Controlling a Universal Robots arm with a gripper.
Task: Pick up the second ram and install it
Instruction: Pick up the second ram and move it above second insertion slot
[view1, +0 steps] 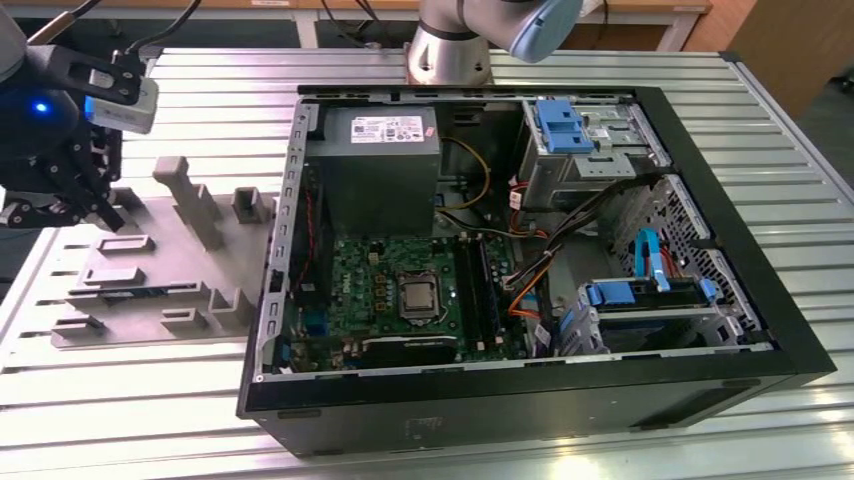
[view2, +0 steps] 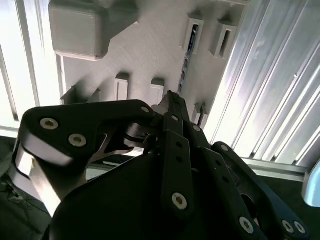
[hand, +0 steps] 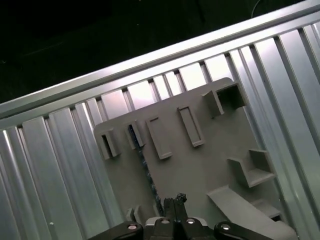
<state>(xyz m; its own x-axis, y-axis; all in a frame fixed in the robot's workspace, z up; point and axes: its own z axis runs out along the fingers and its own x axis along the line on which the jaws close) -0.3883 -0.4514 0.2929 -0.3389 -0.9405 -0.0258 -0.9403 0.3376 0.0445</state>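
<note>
Little done: hovers over ram (hand: 144, 165) with pincer (hand: 175, 199) narrow and empty; not yet lifted from grey holder (hand: 200, 165), nor installed.

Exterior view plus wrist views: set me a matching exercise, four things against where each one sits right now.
Things:
1. gripper
2. second ram
3. processor
4. power supply

Places:
A. in the middle of the motherboard
B. lying on the gray holder plate
C. over the gray holder plate, outside the computer case
D. inside the computer case, against its wall, next to the motherboard

Pairs: 1-C, 2-B, 3-A, 4-D
</note>
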